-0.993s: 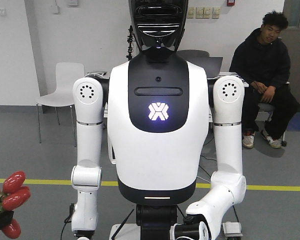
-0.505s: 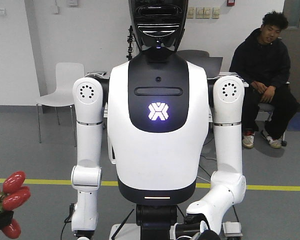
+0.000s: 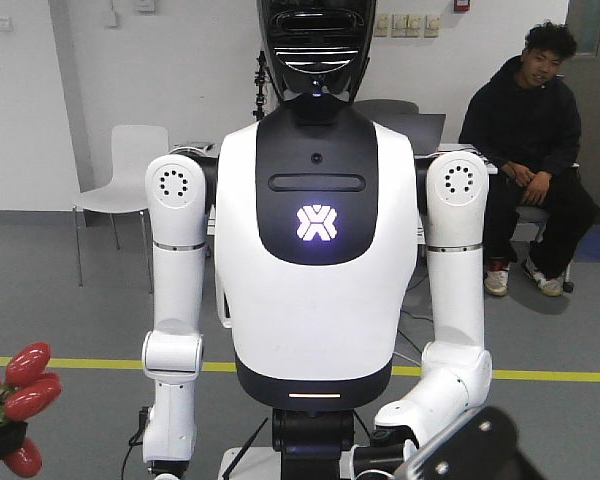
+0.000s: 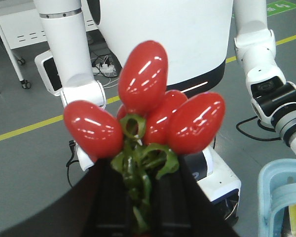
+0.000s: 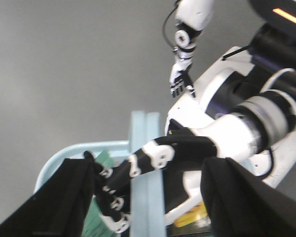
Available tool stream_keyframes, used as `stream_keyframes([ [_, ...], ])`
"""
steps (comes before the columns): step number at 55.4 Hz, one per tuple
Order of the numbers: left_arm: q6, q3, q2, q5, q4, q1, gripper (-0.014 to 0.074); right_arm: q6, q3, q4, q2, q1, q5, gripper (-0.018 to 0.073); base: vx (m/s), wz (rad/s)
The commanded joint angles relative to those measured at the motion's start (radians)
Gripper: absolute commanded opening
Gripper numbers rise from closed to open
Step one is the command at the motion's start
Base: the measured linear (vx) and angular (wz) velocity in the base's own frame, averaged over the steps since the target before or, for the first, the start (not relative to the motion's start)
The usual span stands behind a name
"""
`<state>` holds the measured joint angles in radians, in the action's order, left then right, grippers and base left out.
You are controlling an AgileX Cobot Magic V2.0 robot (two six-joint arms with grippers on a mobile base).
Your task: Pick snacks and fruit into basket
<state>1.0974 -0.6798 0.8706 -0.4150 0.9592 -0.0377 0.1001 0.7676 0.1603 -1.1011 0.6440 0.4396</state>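
Left gripper (image 4: 138,197) clamped on the green stem of the red fruits (image 4: 148,111), held up in the air before a white humanoid (image 3: 315,250). Right gripper (image 5: 143,197) with jaws apart above the pale-blue basket (image 5: 138,133), a humanoid hand (image 5: 113,195) and a green pouch (image 5: 102,159) in it.

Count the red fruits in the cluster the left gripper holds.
4 show clearly in the red fruit cluster: top, lower left, centre, right. A sliver of another peeks behind. The left gripper clamps the stem.

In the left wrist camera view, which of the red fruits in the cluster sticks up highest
The centre one in the red fruit cluster: it stands nearly upright above the rest, while the others splay left and right below it.
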Motion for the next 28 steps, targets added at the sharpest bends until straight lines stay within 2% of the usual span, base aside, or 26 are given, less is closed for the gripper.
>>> stream_keyframes([
  [1,0.004,-0.024,-0.007,0.025,0.037,-0.004,-0.0006,-0.016,0.034,-0.03,0.091,-0.087,-0.061,0.0501,0.0,0.0],
  [6,0.063,-0.024,-0.007,-0.027,0.037,-0.017,-0.0006,-0.011,0.034,-0.047,0.172,-0.161,-0.041,0.0501,0.0,0.0],
  [10,0.156,-0.025,-0.007,-0.103,0.048,-0.052,-0.0006,-0.011,0.034,-0.065,0.237,-0.212,-0.005,0.0501,0.0,0.0],
  [14,0.233,-0.025,-0.007,-0.164,0.123,-0.098,-0.0006,-0.009,0.034,-0.101,0.29,-0.244,0.03,0.0501,0.0,0.0],
  [21,0.332,-0.025,0.016,-0.205,0.281,-0.199,-0.0006,-0.011,0.034,-0.12,0.361,-0.263,0.044,0.0501,0.0,0.0],
  [24,0.352,-0.025,0.035,-0.229,0.307,-0.249,-0.0006,-0.016,0.034,-0.12,0.381,-0.263,0.042,0.0501,0.0,0.0],
  [28,0.354,-0.025,0.075,-0.255,0.299,-0.32,-0.0006,-0.032,0.034,-0.119,0.397,-0.262,0.04,0.0501,0.0,0.0],
])
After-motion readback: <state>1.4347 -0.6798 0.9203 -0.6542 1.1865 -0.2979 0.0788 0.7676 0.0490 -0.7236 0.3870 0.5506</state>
